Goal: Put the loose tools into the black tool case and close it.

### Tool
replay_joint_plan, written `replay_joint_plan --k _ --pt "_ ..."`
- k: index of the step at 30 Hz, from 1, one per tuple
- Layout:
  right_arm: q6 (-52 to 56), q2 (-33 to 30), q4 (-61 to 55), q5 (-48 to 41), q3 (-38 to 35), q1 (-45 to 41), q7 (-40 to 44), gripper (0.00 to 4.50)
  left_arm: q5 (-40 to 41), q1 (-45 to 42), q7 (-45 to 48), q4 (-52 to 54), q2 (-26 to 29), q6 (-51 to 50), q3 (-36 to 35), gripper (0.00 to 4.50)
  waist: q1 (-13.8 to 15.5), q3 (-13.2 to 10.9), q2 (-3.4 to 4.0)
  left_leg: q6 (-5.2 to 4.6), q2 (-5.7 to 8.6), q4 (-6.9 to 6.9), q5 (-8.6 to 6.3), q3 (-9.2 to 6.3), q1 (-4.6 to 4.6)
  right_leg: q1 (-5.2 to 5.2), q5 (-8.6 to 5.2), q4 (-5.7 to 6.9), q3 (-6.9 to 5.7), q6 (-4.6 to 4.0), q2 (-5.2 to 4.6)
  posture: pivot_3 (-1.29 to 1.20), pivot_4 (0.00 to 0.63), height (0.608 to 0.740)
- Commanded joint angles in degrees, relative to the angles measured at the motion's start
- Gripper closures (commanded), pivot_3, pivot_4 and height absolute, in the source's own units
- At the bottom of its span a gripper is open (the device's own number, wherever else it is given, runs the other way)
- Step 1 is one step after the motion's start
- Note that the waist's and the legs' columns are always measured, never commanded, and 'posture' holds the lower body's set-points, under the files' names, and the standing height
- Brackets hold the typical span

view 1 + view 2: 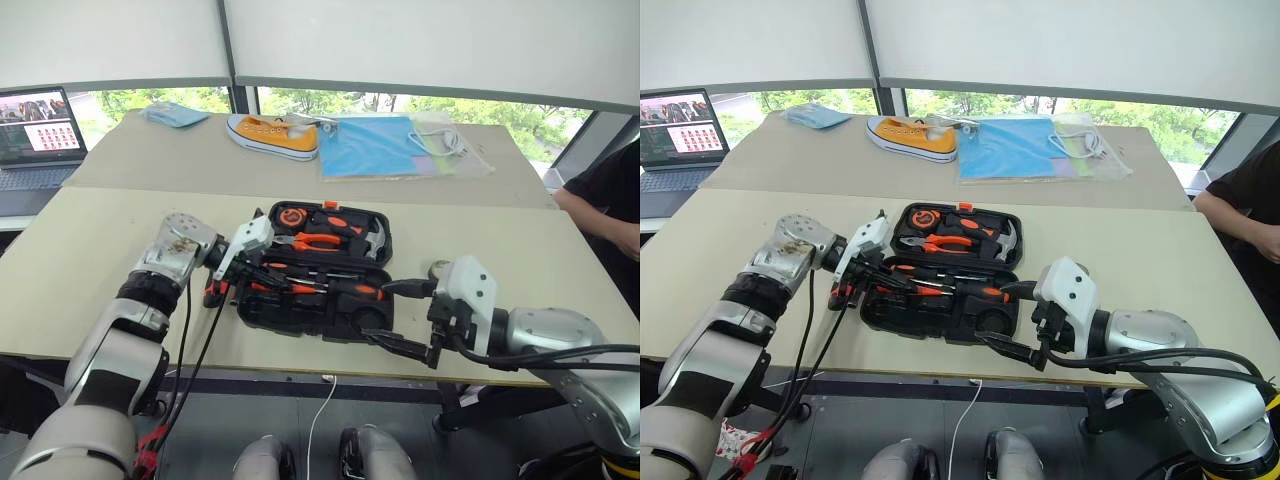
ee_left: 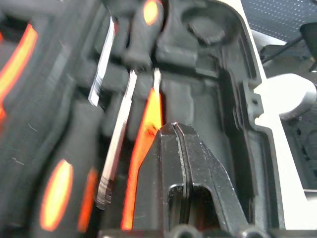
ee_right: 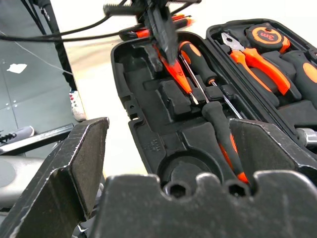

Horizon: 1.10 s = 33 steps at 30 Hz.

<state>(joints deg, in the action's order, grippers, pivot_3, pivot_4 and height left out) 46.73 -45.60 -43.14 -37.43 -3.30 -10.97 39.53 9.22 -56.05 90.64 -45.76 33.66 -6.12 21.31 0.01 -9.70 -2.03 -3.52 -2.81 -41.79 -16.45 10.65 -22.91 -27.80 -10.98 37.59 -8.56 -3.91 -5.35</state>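
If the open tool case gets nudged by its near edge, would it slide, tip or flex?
The black tool case lies opened flat on the table, both halves down, so it would probably slide rather than tip. It holds pliers, a hammer and screwdrivers, so it is likely fairly heavy. The moulded plastic shell looks stiff, though the two halves may fold at the hinge.
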Motion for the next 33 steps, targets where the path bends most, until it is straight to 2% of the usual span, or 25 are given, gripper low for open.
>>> replay_joint_plan --k 1,7,13,26,33 --pt "0.4 -0.1 -1.3 -1.8 -1.6 -0.4 -0.4 0.0 -2.3 1.2 -2.2 -0.5 -0.4 5.1 -1.9 4.48 0.1 0.0 0.0 0.0 0.0 -0.01 0.0 0.0 0.0 0.0 0.0 0.0 0.0 0.0 -0.02 0.0 0.15 0.718" --pt "0.8 -0.2 -1.2 -2.6 -1.2 -0.9 -1.0 0.0 -0.4 2.9 -2.9 -0.3 -1.7 5.0 -6.7 4.48 0.4 0.0 0.0 -0.04 0.01 -0.03 -0.02 0.0 0.01 0.02 0.0 0.03 0.0 0.0 -0.06 0.0 0.15 0.718" --pt "0.8 -0.7 -1.1 -3.2 -1.1 -0.6 -0.9 0.0 3.3 2.5 0.3 3.6 -0.4 -2.9 -11.3 4.48 0.4 0.0 0.0 -0.05 0.0 -0.04 -0.03 0.0 0.0 0.02 0.0 0.03 -0.01 0.0 -0.02 0.0 0.15 0.718" --pt "0.6 -0.5 0.5 -2.5 -0.1 -1.9 -0.6 0.0 -2.2 3.9 -4.3 0.3 -4.7 4.8 -10.6 4.48 0.5 0.0 0.0 -0.04 0.02 -0.04 -0.03 0.0 0.01 0.03 0.0 0.03 -0.01 0.0 -0.03 0.0 0.15 0.718" --pt "1.3 -0.3 -0.1 -3.4 -1.0 -1.2 -1.3 0.0 -4.0 4.8 -5.2 -3.4 -4.8 8.1 -10.4 4.48 0.4 0.0 0.0 -0.04 0.0 -0.04 -0.03 0.0 0.05 0.07 0.0 0.03 0.0 0.0 -0.05 0.0 0.15 0.718"
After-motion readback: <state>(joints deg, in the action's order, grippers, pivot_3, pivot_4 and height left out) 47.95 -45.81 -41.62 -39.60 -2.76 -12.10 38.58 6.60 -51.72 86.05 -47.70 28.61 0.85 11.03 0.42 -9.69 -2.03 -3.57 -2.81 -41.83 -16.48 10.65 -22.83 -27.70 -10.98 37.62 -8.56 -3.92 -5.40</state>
